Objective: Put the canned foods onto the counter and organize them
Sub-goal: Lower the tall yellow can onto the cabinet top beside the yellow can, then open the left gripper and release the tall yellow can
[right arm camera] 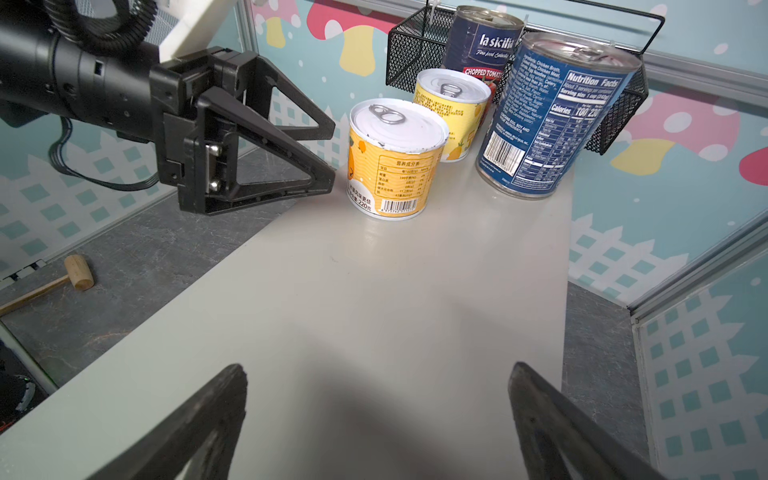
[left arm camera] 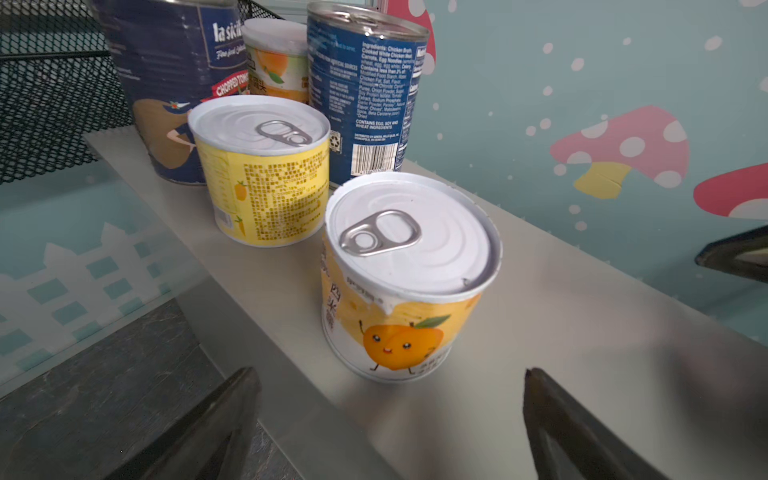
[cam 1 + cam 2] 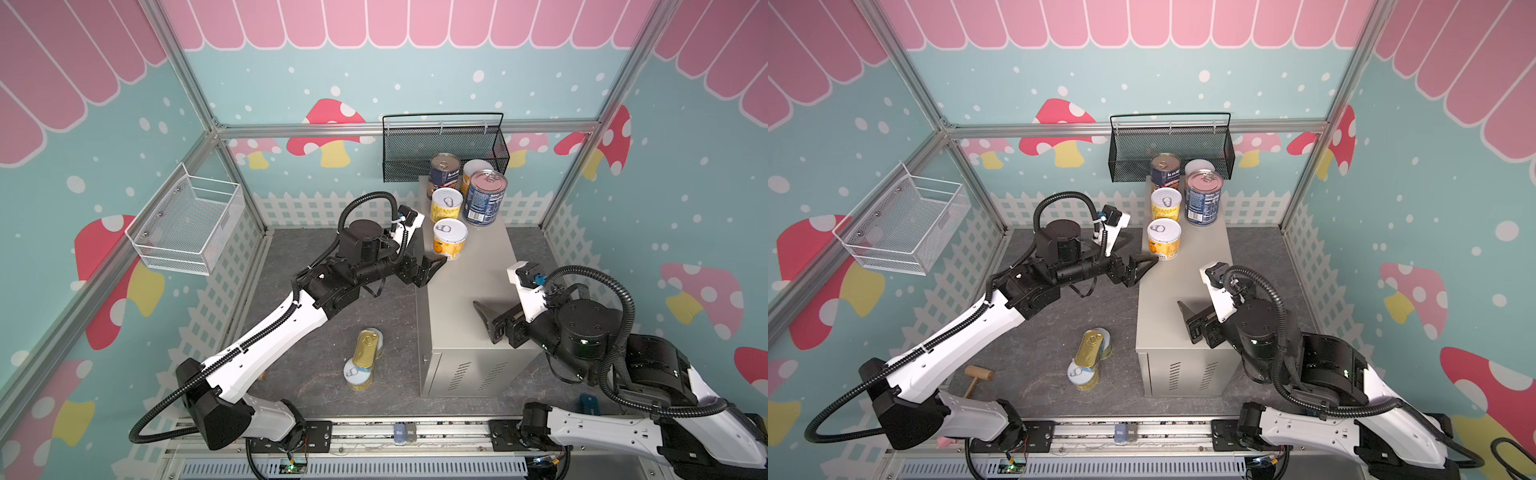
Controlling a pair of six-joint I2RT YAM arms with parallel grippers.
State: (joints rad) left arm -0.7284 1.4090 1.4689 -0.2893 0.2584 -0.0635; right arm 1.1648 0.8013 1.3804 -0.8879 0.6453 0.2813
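Five cans [image 3: 446,203] upright at the counter's [image 3: 457,299] far end.
Left gripper [image 1: 332,157] splayed, empty, beside the nearest yellow can [image 3: 449,239]; right gripper [image 1: 376,368] splayed and empty too, but well away from it.

Five cans [image 3: 482,199] stand at the far end of the cabinet [image 3: 465,299], a basket [image 3: 415,158] behind them, my left claw [image 1: 332,158] just left of the nearest. On the floor [image 3: 316,332] left of the cabinet, a flat tin [image 3: 366,343] lies across two more cans [image 3: 358,374].

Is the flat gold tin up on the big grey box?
No, the gold tin lies on two yellow cans down on the floor, beside the counter.
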